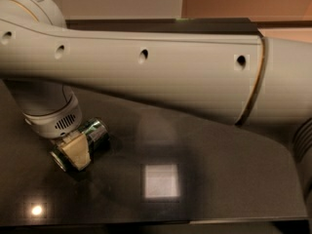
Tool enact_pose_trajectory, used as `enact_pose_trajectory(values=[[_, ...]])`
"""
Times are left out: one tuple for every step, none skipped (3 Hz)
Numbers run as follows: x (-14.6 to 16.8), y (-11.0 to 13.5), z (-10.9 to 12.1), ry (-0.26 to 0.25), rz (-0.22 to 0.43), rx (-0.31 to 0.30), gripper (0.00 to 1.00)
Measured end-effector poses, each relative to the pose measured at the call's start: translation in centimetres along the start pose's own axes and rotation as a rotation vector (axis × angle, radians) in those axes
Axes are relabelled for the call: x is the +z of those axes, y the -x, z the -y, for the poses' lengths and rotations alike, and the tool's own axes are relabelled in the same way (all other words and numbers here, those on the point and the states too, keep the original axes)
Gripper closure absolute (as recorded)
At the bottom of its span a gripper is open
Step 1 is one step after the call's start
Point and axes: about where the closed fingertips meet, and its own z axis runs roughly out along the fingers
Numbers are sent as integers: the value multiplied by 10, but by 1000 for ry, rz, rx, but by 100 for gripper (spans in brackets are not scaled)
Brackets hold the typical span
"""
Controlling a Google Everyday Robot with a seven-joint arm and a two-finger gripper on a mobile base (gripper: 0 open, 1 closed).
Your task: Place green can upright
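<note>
1. The dark green shiny metal drink can [96, 134] lies on its side at the lower left of the dark glossy tabletop [219, 179].
2. The gripper [75, 154] sits over the can's middle, touching it; whether it pinches the can, I cannot tell.
3. The pale, thick robot arm [161, 77] spans the view above both.

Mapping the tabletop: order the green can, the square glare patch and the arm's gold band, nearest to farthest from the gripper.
1. green can, under the gripper, lower left.
2. square glare patch, lower centre.
3. gold band, upper right.
</note>
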Motion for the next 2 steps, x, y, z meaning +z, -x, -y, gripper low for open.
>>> enact_pose_trajectory(values=[[0, -6, 5, -8, -10, 8, 64], [-15, -16, 8, -31, 29, 44, 87]])
